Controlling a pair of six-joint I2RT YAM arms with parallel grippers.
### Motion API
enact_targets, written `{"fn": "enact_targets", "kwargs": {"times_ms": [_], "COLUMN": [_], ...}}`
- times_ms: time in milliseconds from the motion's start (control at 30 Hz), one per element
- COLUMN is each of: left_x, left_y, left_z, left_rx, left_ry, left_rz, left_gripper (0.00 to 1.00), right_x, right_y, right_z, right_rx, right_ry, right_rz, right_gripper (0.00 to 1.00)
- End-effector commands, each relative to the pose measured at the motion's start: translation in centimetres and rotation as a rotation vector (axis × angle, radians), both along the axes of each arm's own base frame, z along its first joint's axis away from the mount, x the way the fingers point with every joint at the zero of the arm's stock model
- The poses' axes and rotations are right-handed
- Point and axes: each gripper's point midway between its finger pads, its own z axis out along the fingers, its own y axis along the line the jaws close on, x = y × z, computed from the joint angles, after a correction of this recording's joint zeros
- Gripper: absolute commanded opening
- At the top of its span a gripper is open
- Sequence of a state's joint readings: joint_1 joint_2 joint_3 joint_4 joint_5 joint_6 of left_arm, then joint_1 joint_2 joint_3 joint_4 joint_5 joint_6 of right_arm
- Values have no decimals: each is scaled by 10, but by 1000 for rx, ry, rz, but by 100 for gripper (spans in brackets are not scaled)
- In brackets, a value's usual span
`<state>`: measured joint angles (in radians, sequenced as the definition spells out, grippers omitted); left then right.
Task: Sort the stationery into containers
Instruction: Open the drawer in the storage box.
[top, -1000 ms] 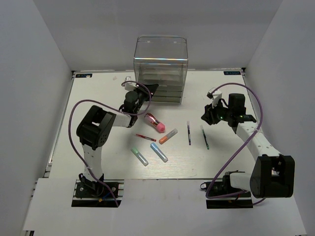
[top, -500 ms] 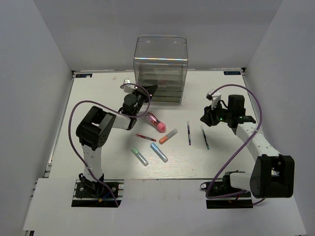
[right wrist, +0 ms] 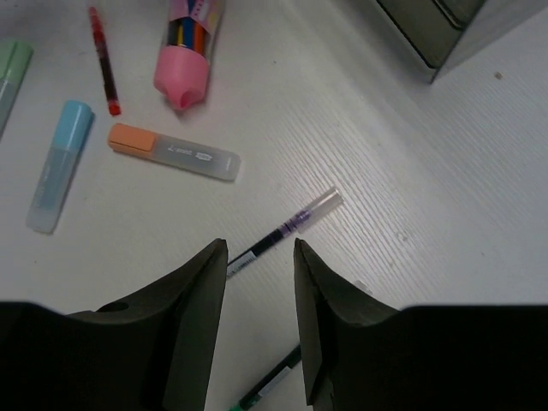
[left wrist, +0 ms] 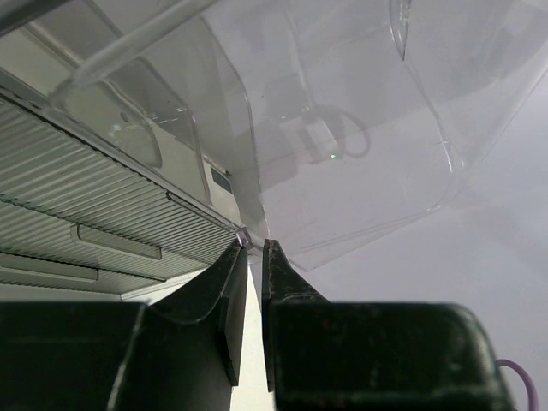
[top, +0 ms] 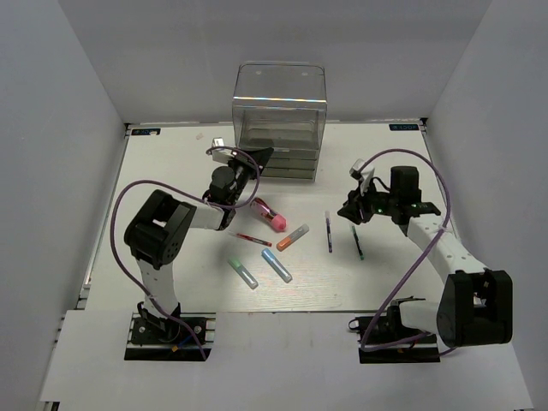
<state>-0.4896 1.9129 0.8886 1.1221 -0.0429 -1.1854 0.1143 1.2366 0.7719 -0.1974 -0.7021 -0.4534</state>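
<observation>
– Well, from overhead, what has moved in the last second?

– The right fingers (top: 351, 205) have slid leftward over the tabletop (top: 171, 180). They now sit near the far ends of the capped dark pen (top: 329, 231) and the other dark pen (top: 356, 243). The left fingers (top: 260, 157) have stayed at the cabinet's (top: 280, 103) lower left corner. Every pen I can see lies loose on the tabletop, so I'd judge the sorting has barely begun and a first pick-up is being lined up.

– And the left wrist view?

– The fingers are drawn almost together, with only a slit between them. Their tips are against a clear plastic edge of the cabinet, and ribbed drawer fronts (left wrist: 86, 197) are to the left. I cannot tell whether they pinch that edge.

– The right wrist view?

– The fingers are spread open and hold nothing. The capped dark pen lies slantwise below them, and its barrel runs into the gap between them. The other dark pen peeks out at the bottom edge. The pink marker (right wrist: 188, 51) and orange marker (right wrist: 171, 151) lie well apart from the fingers.
</observation>
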Motion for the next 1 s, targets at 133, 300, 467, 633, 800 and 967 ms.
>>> {"fn": "enact_targets", "kwargs": {"times_ms": [133,300,467,633,800,967], "left_x": [-16,-17,-17,-17,-17,-17], "left_y": [0,3,5,5,5,6], "left_z": [60,76,81,94,101,108], "left_rx": [-45,-56,-63,-77,-86,-97], "left_ry": [-136,-172,-179,-205,-222,-237], "left_rz": [-14,-3,6,7,7,16], "left_gripper": [0,0,0,0,0,0], "right_x": [1,5,7,12,31,39], "right_y": [42,63,86,111,137,159], "right_z": [10,3,-8,-12,-9,-9], "right_rx": [42,-4,-33,-75,-90,-73], "right_ry": [-79,-80,-54,-79,-95,-86], "right_rz": [161,190,211,206,147,138], "right_gripper": [44,53,59,59,61,70]}}
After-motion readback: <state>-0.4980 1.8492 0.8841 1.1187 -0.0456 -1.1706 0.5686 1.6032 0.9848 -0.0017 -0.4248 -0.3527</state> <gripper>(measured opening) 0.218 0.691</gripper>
